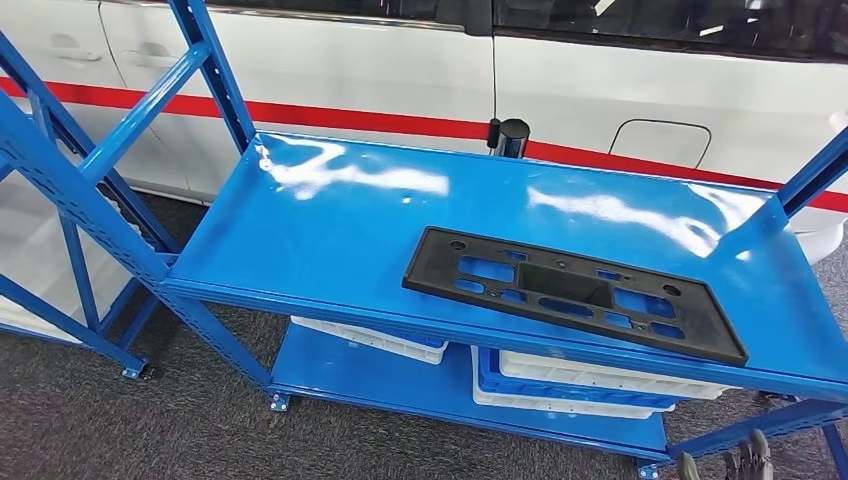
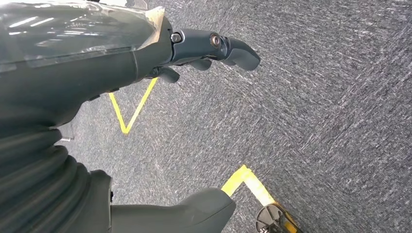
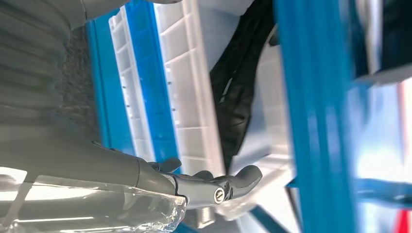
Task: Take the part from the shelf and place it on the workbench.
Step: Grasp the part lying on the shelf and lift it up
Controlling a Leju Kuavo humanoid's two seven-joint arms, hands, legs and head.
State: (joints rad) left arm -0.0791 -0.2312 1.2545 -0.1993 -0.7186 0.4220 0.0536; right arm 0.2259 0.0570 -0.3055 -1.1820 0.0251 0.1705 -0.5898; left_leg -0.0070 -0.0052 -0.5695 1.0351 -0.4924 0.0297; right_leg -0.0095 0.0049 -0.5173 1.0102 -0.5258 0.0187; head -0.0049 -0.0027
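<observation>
Reach step, not yet begun: black part [image 1: 574, 292] lies flat on blue shelf [image 1: 330, 225], untouched. Left hand [image 2: 204, 51] and right hand [image 3: 214, 182] hang low, fingers loosely apart, holding nothing. Next, I judge: raise both hands to part's ends.

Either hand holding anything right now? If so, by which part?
Nothing is held. The left hand hangs over the floor with nothing in its fingers; the right hand is empty beside the white bins. The black part lies untouched on the shelf.

Right hand [image 3: 214, 182] empty, fingers apart, near white crate [image 3: 189, 87].
</observation>
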